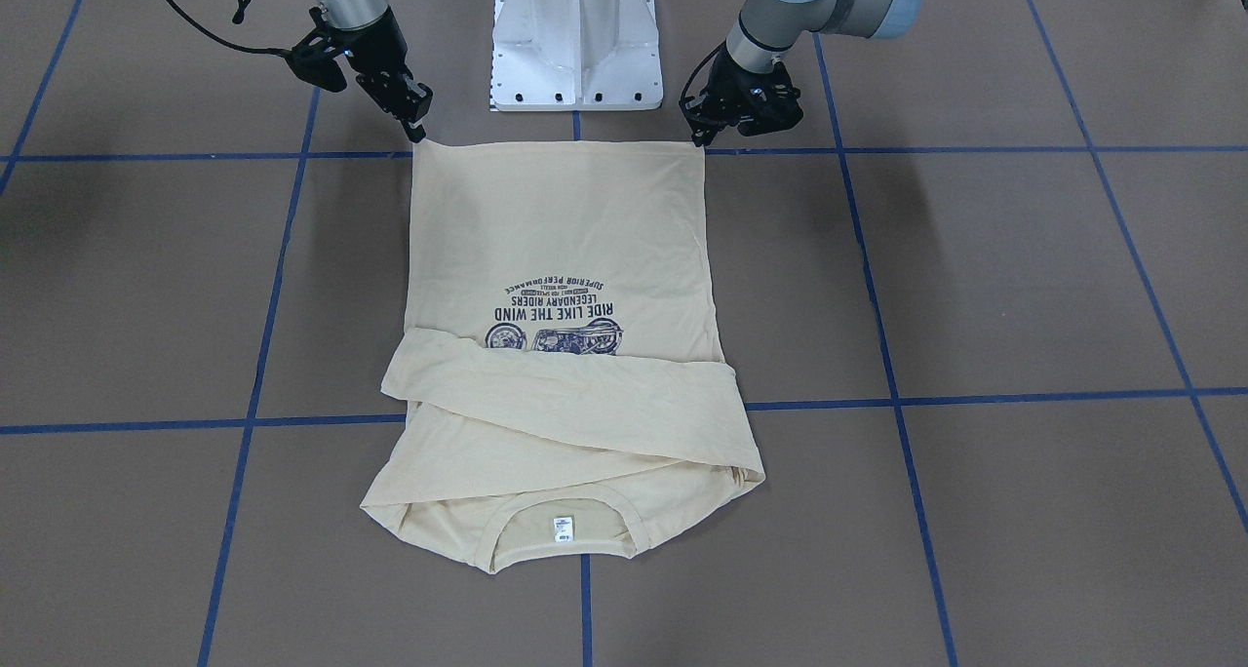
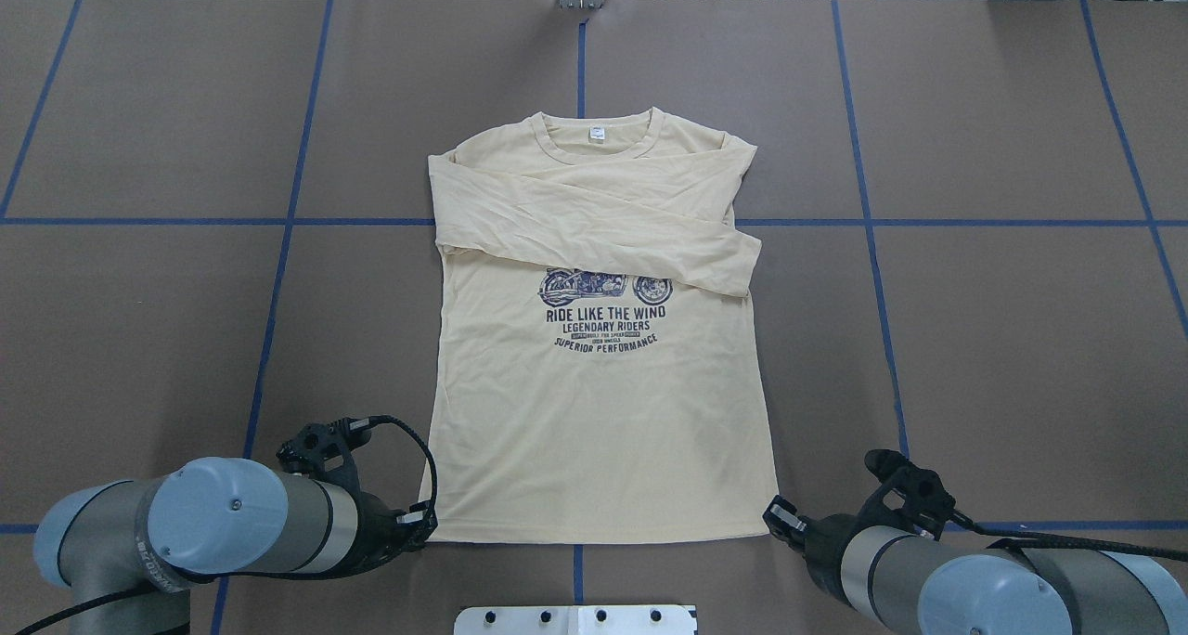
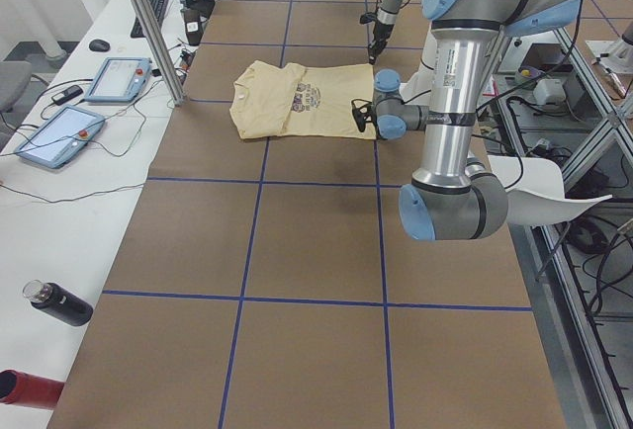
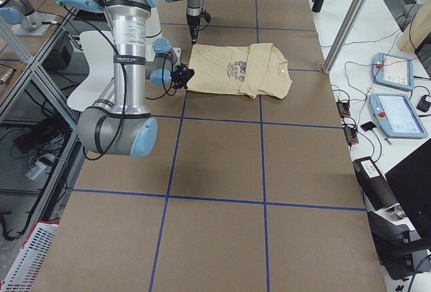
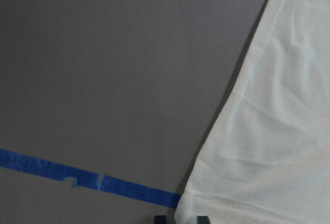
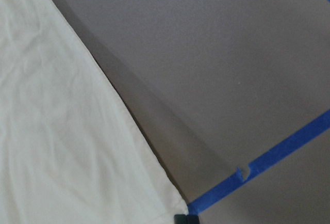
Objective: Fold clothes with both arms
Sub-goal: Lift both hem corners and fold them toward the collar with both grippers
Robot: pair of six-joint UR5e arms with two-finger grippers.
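shirt [image 2: 594, 412]: flat, print up, middle of tabletop [image 2: 974, 338], collar toward far edge, hem toward robot's edge
done: both sleeves [image 2: 594, 226] crossed over the chest
left gripper [image 2: 422, 522]: at left hem corner, fingers slightly apart astride the hem
right gripper [image 2: 778, 516]: at right hem corner, fingers together
left to do: likely grip corners, fold body toward collar; about halfway

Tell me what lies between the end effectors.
Only the hem of the pale cream-yellow shirt, running from black left end effector to black right end effector; overhead view.
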